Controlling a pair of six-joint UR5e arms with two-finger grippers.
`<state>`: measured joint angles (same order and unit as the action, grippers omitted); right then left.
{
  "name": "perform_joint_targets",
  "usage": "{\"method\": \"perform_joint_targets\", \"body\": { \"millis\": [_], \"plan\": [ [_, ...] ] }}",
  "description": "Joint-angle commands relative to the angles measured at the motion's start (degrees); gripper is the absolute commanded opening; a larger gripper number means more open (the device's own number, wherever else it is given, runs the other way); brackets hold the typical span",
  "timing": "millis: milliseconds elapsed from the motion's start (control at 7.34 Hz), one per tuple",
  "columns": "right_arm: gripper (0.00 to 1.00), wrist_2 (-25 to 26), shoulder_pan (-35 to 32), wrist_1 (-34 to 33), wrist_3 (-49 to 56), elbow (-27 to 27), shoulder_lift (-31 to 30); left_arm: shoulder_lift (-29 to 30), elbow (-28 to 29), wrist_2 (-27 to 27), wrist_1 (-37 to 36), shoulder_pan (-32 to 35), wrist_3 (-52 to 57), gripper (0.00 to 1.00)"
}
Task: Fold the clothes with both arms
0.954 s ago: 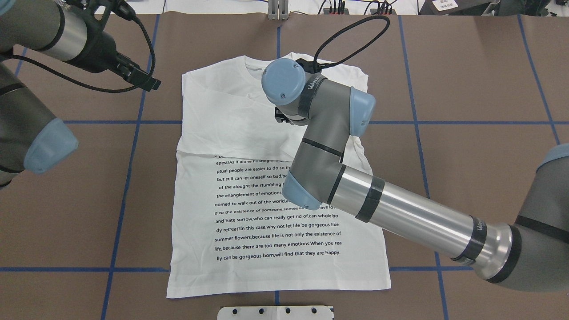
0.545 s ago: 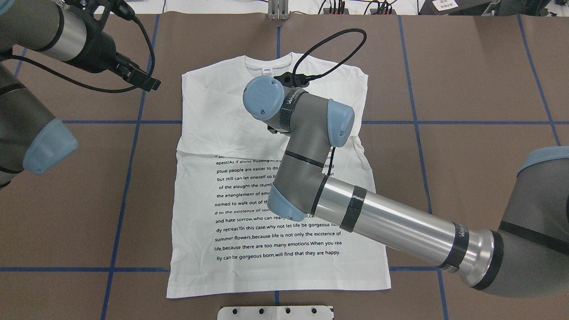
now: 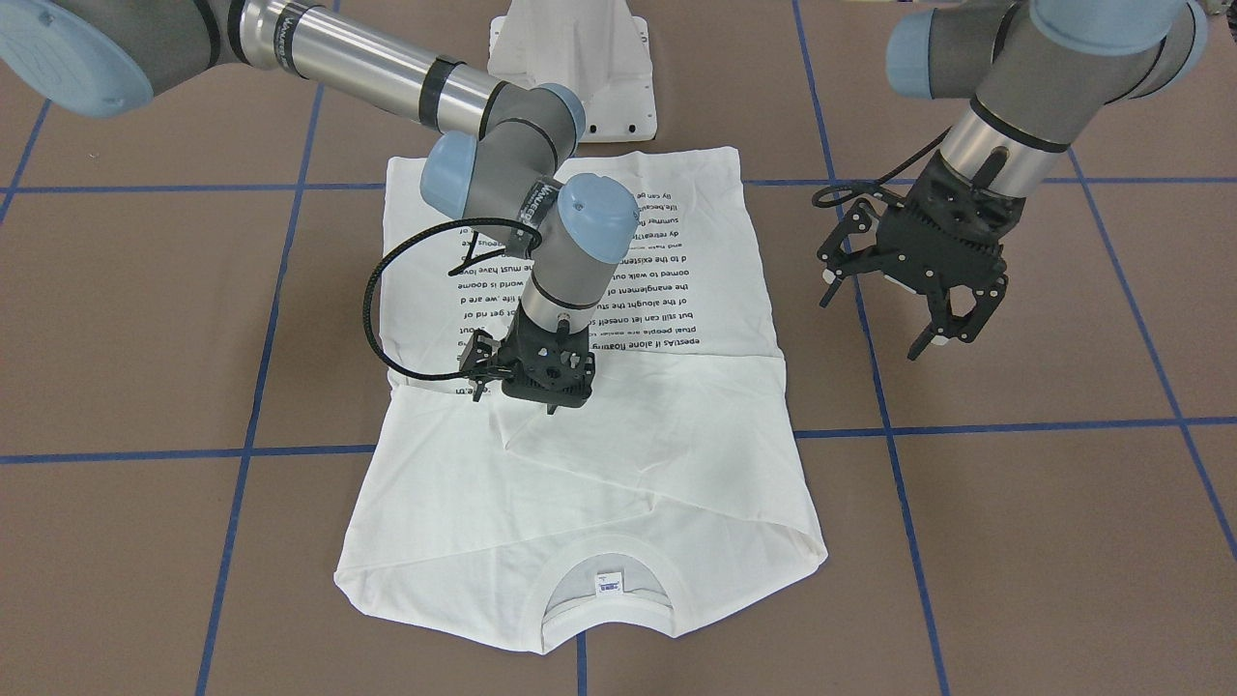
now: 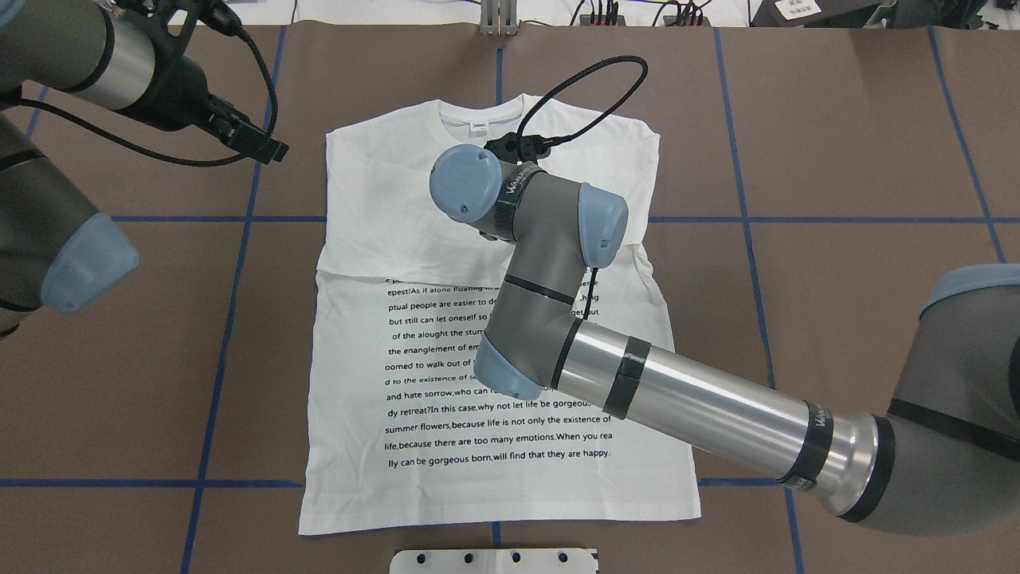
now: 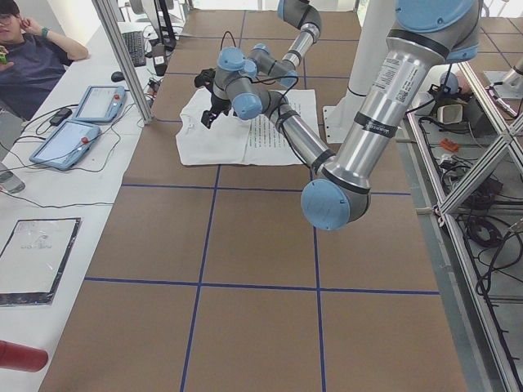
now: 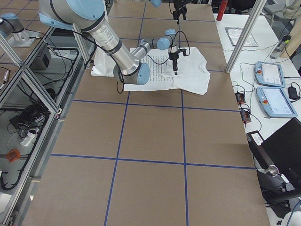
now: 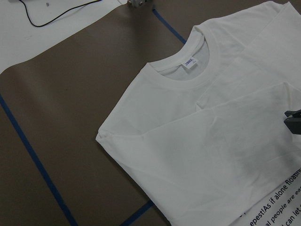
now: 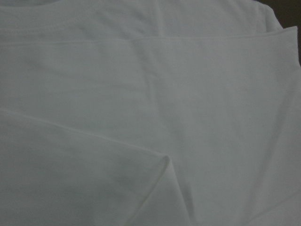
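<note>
Shirt (image 3: 657,454) lies flat on table (image 3: 1015,541), print up, sleeves folded across chest. Right gripper (image 3: 549,401) is low on the sleeve fold; its fingers are wide apart and don't grip cloth. Left gripper (image 3: 942,333) hangs beside the shirt, fingers apart, empty. Risk: thin cotton bunches or drags under right tips and undoes the fold; a one-sided pull would skew the shirt.

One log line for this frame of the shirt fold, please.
shirt: sleeves folded in, body flat | right gripper: down on chest area, jaws open | left gripper: open, raised beside shirt
</note>
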<state>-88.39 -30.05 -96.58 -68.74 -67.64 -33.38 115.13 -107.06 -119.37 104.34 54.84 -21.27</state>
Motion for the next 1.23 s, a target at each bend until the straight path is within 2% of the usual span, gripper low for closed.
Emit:
{"method": "perform_joint_targets", "body": {
  "millis": [0, 818, 1090],
  "plan": [
    [1.00, 0.5, 0.0, 0.3, -0.3, 0.1, 0.2, -0.9, -0.7, -0.1, 0.1, -0.1, 0.0, 1.00],
    [1.00, 1.5, 0.0, 0.0, 1.3, 0.8, -0.4, -1.2, -0.8, -0.1, 0.3, -0.1, -0.1, 1.00],
    [1.00, 1.9, -0.2, -3.5, 5.3, 0.1, -0.7, -1.2, -0.7, -0.1, 0.3, -0.2, -0.2, 1.00]
  ]
}}
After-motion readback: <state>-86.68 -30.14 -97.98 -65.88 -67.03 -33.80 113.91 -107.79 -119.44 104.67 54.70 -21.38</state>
